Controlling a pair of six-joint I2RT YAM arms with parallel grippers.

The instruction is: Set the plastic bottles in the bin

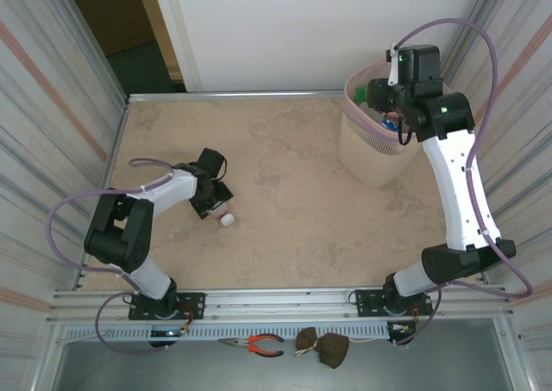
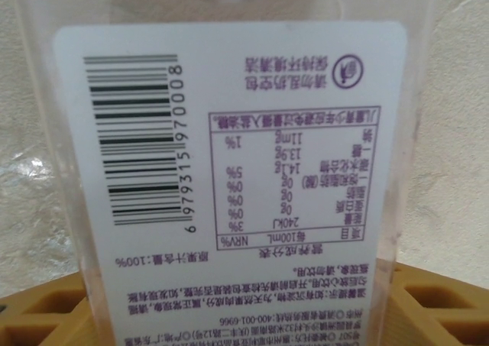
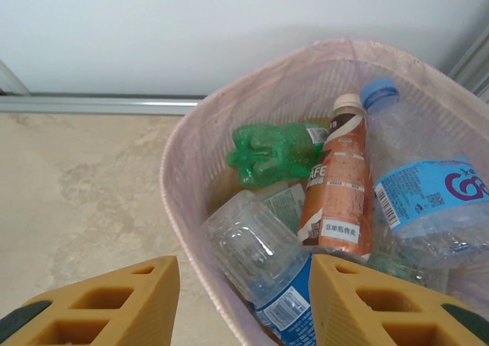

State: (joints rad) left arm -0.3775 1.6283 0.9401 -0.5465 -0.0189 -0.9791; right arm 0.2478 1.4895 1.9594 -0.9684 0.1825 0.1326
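Note:
A clear plastic bottle [image 2: 229,132] with a white printed label lies on the table, its white cap [image 1: 227,220] pointing toward the near edge. My left gripper [image 1: 213,199] [image 2: 241,304] is closing on it, with an orange finger on each side of its body. The pale pink bin [image 1: 366,154] [image 3: 172,185] stands at the far right. It holds a green bottle [image 3: 271,153], an orange-brown bottle [image 3: 340,197] and clear bottles with blue labels [image 3: 424,185]. My right gripper [image 1: 392,106] [image 3: 244,273] hangs open over the bin's rim, holding nothing.
Corrugated metal walls [image 1: 52,106] close in both sides, and a white wall stands behind the bin. A metal rail [image 1: 285,300] runs along the near edge. Below it lie red-handled pliers [image 1: 259,345] and a brown object [image 1: 323,348].

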